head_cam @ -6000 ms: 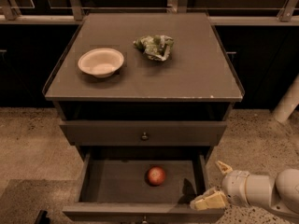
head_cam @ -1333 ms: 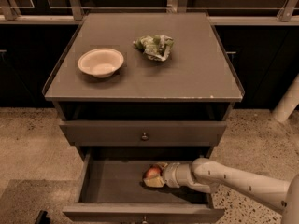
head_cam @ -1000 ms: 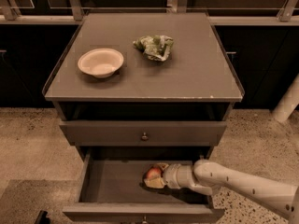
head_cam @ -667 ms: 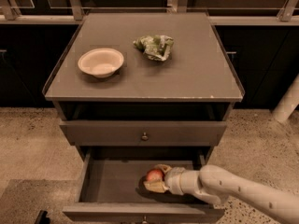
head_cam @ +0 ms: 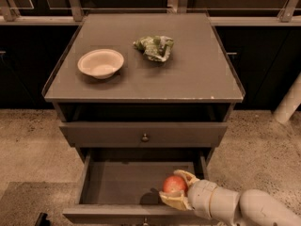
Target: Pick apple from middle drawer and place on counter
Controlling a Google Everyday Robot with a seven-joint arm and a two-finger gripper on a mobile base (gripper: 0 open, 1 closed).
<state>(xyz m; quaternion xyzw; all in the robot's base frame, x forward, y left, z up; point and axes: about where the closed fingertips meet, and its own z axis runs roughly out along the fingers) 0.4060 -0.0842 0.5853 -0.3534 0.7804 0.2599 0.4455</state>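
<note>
The gripper (head_cam: 170,187) has closed its two fingers around the red apple (head_cam: 175,183), one above and one below. A moment ago the apple sat further left on the floor of the open middle drawer (head_cam: 117,182). Now it is near the front right corner, with a shadow beside it, so I'd judge it lifted. The pick looks done. What remains is carrying it up to the counter (head_cam: 197,74), where a bowl (head_cam: 100,63) and a crumpled packet (head_cam: 154,47) sit.

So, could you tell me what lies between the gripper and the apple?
Nothing: the camera view shows the gripper, over the middle drawer, clasping the apple directly.
</note>
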